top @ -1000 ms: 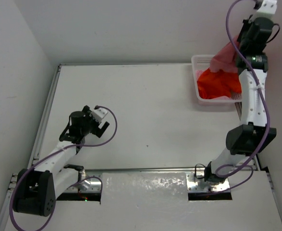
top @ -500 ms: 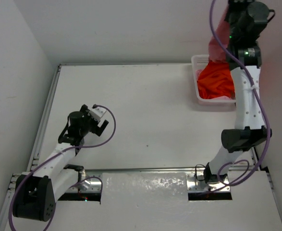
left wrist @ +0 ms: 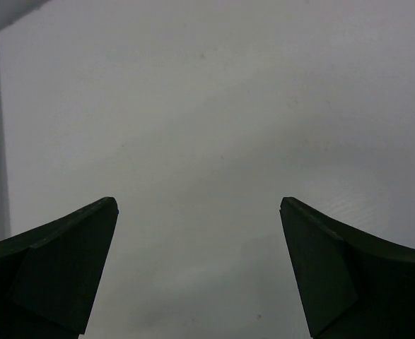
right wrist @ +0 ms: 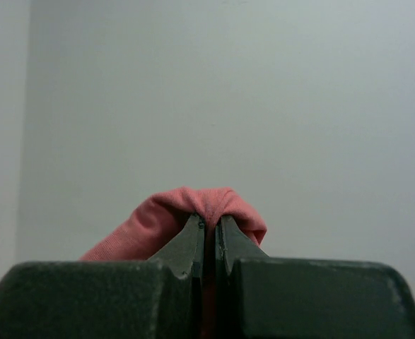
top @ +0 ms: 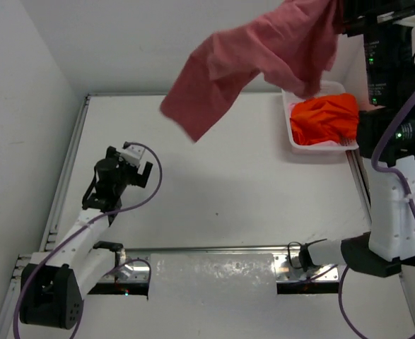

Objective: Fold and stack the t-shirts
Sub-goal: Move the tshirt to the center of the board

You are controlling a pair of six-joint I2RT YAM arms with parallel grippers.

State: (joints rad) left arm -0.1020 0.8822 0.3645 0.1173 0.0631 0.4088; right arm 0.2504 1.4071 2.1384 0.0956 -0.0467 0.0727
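The right gripper clenches a small fold of the dusty rose-red cloth t-shirt, aloft over the white table's far side. So slight a pinch may slip. The left gripper gapes empty, near left.

Soft matt cloth of the rose-red t-shirt, creased cloth of the orange t-shirt, smooth white plastic basket, matt white table, shiny crinkled metal plate.
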